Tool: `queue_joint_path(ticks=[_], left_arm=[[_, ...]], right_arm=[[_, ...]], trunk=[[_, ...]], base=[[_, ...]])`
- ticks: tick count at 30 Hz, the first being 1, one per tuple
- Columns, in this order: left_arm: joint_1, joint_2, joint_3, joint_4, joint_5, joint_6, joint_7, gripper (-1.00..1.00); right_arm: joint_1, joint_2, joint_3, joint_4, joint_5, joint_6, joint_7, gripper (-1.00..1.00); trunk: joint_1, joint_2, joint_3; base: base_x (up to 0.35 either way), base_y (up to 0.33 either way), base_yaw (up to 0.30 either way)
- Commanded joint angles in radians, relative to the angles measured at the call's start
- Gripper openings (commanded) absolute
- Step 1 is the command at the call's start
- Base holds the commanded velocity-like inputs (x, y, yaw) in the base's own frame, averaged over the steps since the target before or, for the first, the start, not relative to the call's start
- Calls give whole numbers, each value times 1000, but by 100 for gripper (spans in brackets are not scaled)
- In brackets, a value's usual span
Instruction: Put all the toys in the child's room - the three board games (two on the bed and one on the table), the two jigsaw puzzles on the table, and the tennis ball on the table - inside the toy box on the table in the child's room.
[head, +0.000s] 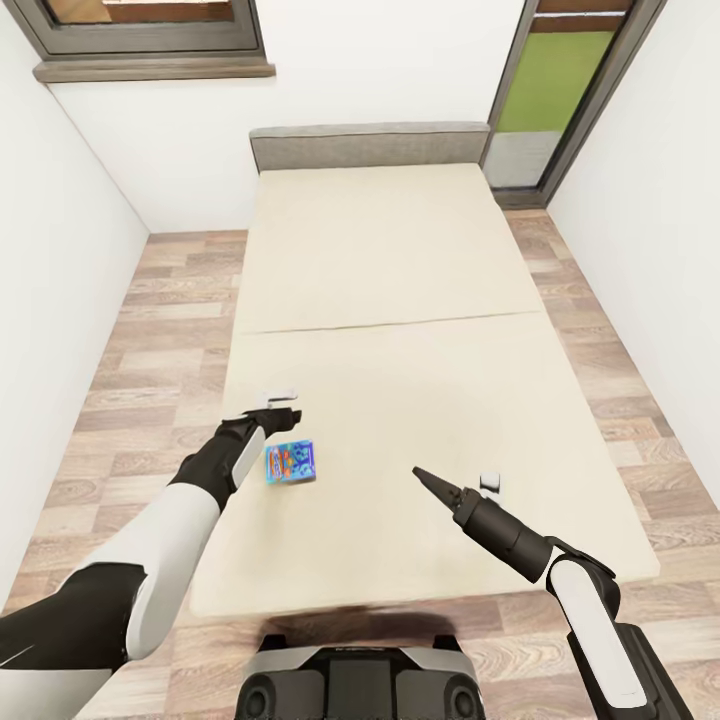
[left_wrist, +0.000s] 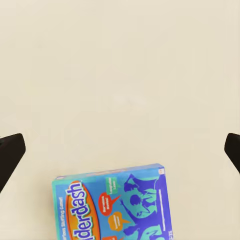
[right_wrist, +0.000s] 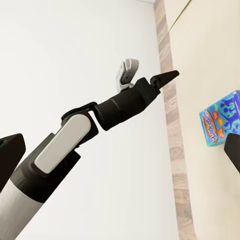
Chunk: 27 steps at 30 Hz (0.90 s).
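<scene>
Black fingers of the left tool (head: 268, 412) stand spread wide apart above the bed (head: 400, 260), holding nothing. Just beside it, lower left of centre in the head view, a blue board game (head: 291, 463) lies flat on the beige mattress. Lower right, the right tool (head: 428, 482) hovers over the bed; it is open.

Head view high above bed (head: 400, 300); all views sharing board game (head: 291, 463).
</scene>
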Motion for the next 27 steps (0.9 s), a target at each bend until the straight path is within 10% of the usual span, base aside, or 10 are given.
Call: queue_joint_path(ticks=[1, 27], left_arm=[[-1, 0, -1, -2, 10, 5, 6, 100], [-27, 17, 0, -10, 13, 1, 97, 100]], right_arm=[[0, 0, -1, 0, -4, 7, 0, 100], [0, 0, -1, 0, -4, 7, 0, 100]], trunk=[[0, -2, -3], [0, -2, -46]], base=[[0, 0, 0], [0, 0, 0]])
